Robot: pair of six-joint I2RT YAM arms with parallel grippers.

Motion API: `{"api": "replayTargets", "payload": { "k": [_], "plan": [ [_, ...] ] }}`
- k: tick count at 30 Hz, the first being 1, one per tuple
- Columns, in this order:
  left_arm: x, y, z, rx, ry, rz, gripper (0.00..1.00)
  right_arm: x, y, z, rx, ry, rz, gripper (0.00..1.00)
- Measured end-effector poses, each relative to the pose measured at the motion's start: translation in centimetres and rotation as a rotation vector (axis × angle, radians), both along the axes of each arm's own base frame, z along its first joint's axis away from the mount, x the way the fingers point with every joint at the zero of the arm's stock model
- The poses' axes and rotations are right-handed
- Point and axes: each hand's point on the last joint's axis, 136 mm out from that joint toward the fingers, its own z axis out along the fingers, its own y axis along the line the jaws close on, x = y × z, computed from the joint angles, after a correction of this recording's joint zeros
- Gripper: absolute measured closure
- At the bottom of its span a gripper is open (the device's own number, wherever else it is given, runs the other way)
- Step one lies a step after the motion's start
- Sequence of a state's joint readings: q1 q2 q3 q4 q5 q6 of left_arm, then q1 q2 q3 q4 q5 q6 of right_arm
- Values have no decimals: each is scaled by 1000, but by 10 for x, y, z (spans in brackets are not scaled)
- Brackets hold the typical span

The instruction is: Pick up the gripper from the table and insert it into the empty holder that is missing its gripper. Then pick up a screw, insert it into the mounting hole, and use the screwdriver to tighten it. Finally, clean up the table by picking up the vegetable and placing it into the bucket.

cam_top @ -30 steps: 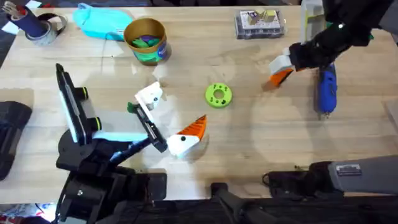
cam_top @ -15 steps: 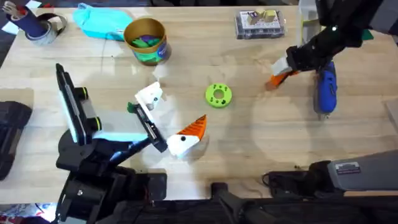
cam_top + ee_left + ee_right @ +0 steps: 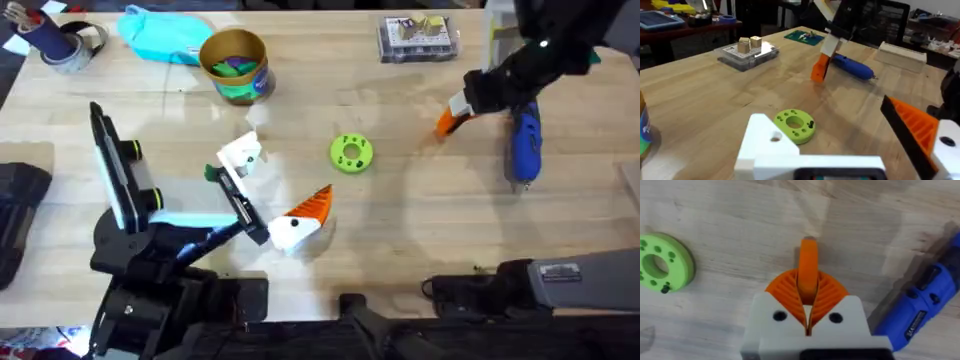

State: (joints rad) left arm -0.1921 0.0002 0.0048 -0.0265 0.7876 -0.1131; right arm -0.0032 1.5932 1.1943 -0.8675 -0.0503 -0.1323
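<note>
My right gripper (image 3: 482, 93) is shut on the gripper (image 3: 452, 117), an orange ribbed finger, with its tip pointing down close to the table (image 3: 420, 220); the two pads clamp it in the right wrist view (image 3: 808, 265). The blue screwdriver (image 3: 524, 145) lies just beside it. At the centre of the table lies the green ring (image 3: 351, 153). My left gripper (image 3: 272, 187) stands open, low over the table: a black bar carries the bare white holder (image 3: 240, 155) at one end and a twin orange finger (image 3: 305, 215) at the other. The gold bucket (image 3: 235, 65) stands at the back left.
A clear box of small parts (image 3: 418, 38) sits at the back right. Next to the bucket lies a teal object (image 3: 160, 38), and a dark cup with a tape roll (image 3: 55, 42) stands at the far left corner. A pale block (image 3: 902, 55) lies beyond the screwdriver.
My right gripper has shifted slightly right and back with the orange finger in it. The left arm, green ring and screwdriver have not moved.
</note>
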Motion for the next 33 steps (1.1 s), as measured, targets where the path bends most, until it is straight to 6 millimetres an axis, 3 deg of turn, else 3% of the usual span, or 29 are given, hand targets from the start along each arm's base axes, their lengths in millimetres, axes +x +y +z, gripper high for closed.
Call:
{"api": "replayTargets", "payload": {
  "k": [7,15,25,33],
  "plan": [
    [0,0,0,0,0,0,8,-3,4,43,25,-131,2,991],
    [0,0,0,0,0,0,8,-10,36,77,196,-226,80,992],
    [0,0,0,0,0,0,8,-26,126,125,714,-262,333,992],
    [0,0,0,0,0,0,8,-54,201,112,988,-27,487,992]
  ]
}}
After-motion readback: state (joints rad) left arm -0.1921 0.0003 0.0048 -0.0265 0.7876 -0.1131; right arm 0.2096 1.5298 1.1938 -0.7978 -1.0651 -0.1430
